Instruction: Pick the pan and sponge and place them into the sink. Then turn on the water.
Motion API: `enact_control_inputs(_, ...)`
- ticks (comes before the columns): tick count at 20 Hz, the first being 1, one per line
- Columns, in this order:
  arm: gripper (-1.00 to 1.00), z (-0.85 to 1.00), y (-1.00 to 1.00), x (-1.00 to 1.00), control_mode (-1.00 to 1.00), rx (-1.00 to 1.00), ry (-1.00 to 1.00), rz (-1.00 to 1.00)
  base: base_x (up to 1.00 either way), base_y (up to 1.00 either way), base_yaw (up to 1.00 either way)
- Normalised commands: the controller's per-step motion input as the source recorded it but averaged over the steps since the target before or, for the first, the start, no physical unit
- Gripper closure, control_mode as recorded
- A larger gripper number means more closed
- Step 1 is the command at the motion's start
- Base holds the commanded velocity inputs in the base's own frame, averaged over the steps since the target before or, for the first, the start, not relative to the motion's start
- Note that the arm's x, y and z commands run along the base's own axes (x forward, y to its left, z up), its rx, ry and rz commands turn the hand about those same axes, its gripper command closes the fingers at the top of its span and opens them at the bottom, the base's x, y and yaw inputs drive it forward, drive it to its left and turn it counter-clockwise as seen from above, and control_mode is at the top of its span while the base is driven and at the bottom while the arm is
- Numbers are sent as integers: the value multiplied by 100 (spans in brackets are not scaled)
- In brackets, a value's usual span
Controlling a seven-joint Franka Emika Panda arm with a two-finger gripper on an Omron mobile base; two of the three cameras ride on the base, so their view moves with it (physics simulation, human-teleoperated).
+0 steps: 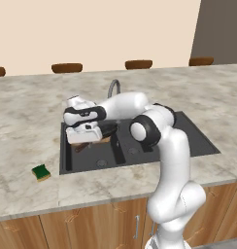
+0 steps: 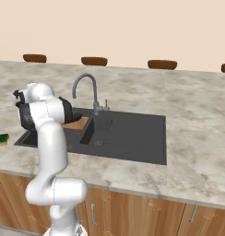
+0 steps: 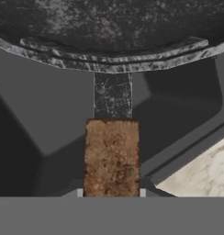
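1. the gripper (image 1: 84, 138) hangs over the left basin of the sink (image 1: 198, 141), its jaws drawn in tight on the handle of the pan (image 3: 109, 27).
2. in the hand view the pan's brown-wrapped handle runs straight up from between the fingertips (image 3: 80, 193) to a short dark neck, which joins the pan's speckled black rim just ahead of the gripper.
3. the pan is clear of the basin floor in that view, with the dark sink walls showing behind and beneath it.
4. in the left base view the pan (image 1: 108, 130) shows as a dark shape just past the gripper, partly hidden by the white hand, with its brown handle (image 1: 84, 145) poking out below the hand.
5. the sponge (image 1: 41, 172) lies on the marble worktop (image 1: 28, 116) well off to the gripper's left, outside the sink's left edge and nearer the front; green face up, yellow layer below.
6. the grey gooseneck faucet (image 2: 86, 87) stands behind the sink, beyond and to the right of the gripper.
7. the right basin and the flat drainboard (image 2: 142, 133) lie further right of the gripper.
8. wooden cabinet fronts (image 2: 146, 212) sit under the worktop, below the gripper's level.
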Motion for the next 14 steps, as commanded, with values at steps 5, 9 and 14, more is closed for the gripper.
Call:
enact_control_inputs(5,100,-17,-1,9,-100,9,0,0,0,0,0)
enact_control_inputs(9,100,-21,-8,10,-100,8,0,0,0,0,0)
enact_control_inputs(14,100,-26,-3,6,-100,4,-2,0,0,0,0)
